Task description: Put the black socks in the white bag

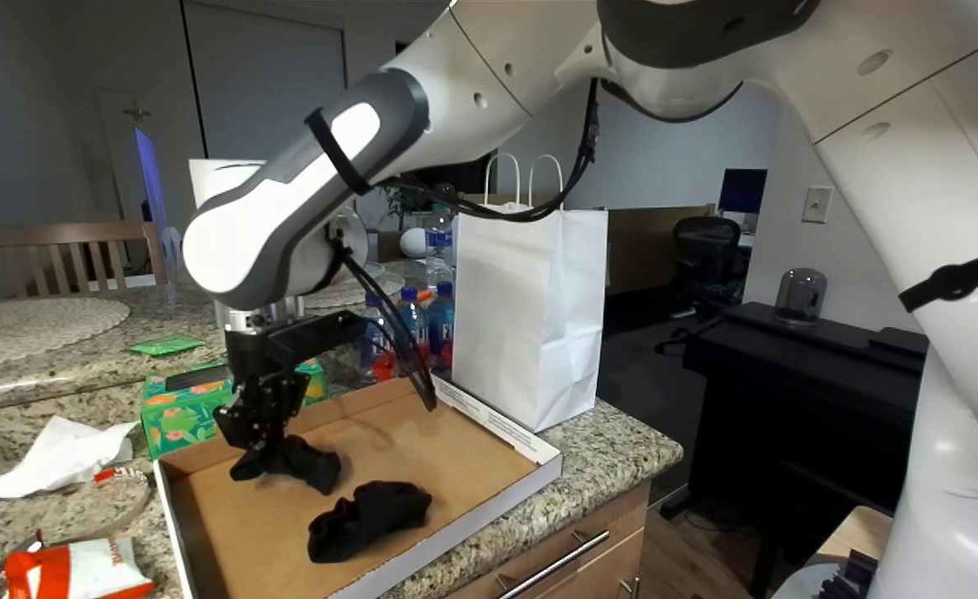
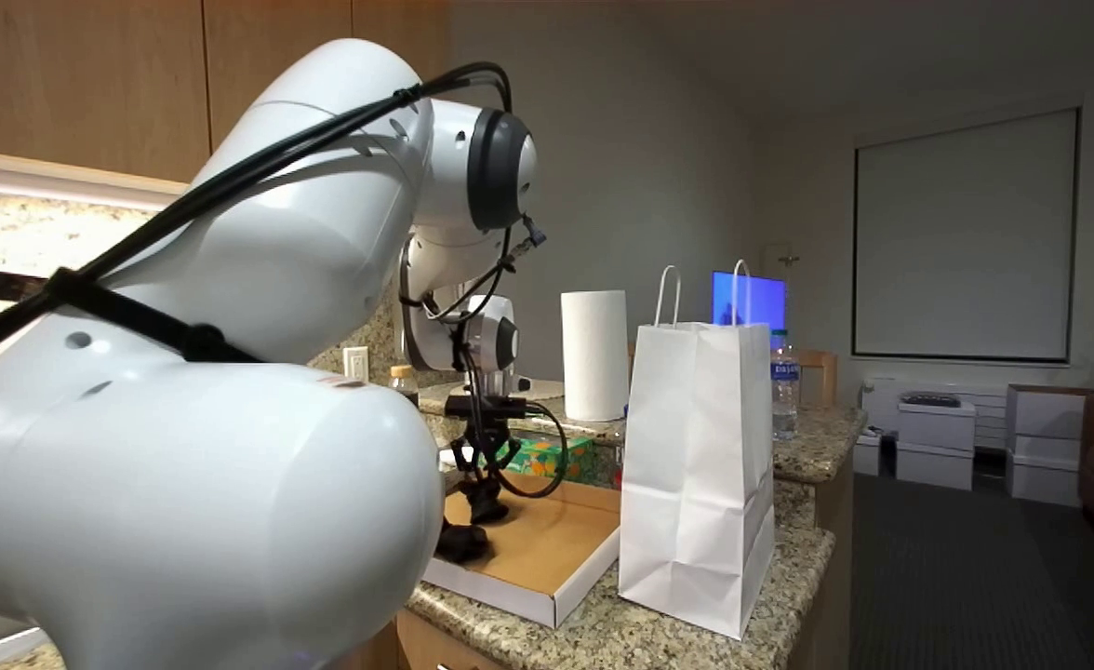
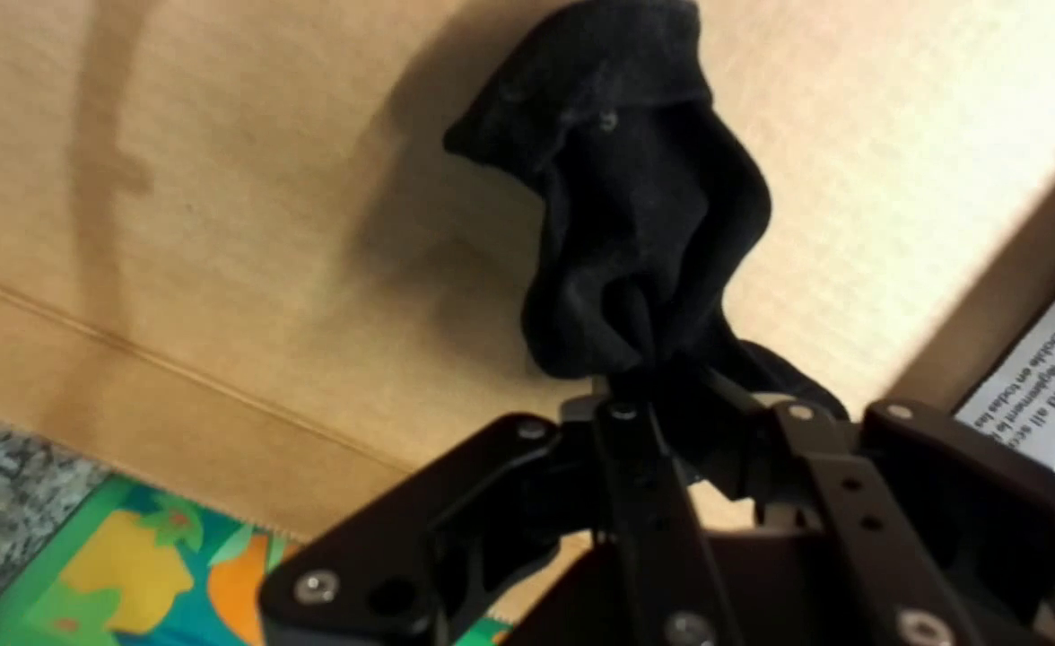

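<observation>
At the lower left of an exterior view, your gripper (image 1: 266, 449) has its fingers clamped on a bunched fold of one black sock (image 1: 306, 462) within a shallow cardboard tray (image 1: 456, 437), a second black sock (image 1: 372, 517) lying loose nearer the bottom edge. Upright at centre, just beside the tray, stands the white paper shopping bag (image 1: 506, 316). Expect soft, light cloth that may droop; pinch the loose one by a thick middle fold.

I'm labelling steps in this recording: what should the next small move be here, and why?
Probably raise the gripper straight up: it is shut on a black sock low inside the cardboard tray, and the white paper bag beside that tray has its top well above the sock.
</observation>
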Motion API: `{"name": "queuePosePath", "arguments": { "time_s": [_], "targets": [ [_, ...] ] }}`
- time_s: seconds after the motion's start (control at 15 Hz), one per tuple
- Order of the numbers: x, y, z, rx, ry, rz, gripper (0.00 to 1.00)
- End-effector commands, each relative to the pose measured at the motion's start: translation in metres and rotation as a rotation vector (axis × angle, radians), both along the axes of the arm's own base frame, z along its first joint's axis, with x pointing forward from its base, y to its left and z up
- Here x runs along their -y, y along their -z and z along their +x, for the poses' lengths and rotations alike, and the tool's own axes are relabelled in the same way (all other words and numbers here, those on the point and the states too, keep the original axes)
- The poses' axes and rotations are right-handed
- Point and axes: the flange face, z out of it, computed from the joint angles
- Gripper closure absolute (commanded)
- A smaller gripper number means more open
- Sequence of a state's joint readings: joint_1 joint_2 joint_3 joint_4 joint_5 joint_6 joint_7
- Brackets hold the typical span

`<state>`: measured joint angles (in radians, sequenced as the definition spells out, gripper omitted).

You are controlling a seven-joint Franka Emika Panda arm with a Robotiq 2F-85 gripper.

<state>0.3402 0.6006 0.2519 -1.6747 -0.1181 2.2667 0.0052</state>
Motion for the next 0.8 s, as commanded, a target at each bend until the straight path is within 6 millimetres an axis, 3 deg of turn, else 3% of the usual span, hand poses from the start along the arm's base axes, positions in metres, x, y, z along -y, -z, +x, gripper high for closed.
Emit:
{"name": "queuePosePath", "arguments": {
  "time_s": [0.0,0.4,0.73],
  "targets": [
    [0.012,-0.056,-0.017,0.05,-0.044,-0.006,0.91],
    [0.033,-0.172,-0.029,0.134,-0.053,-0.06,0.91],
    [0.066,-0.267,-0.042,0.187,-0.008,-0.104,0.91]
  ]
}}
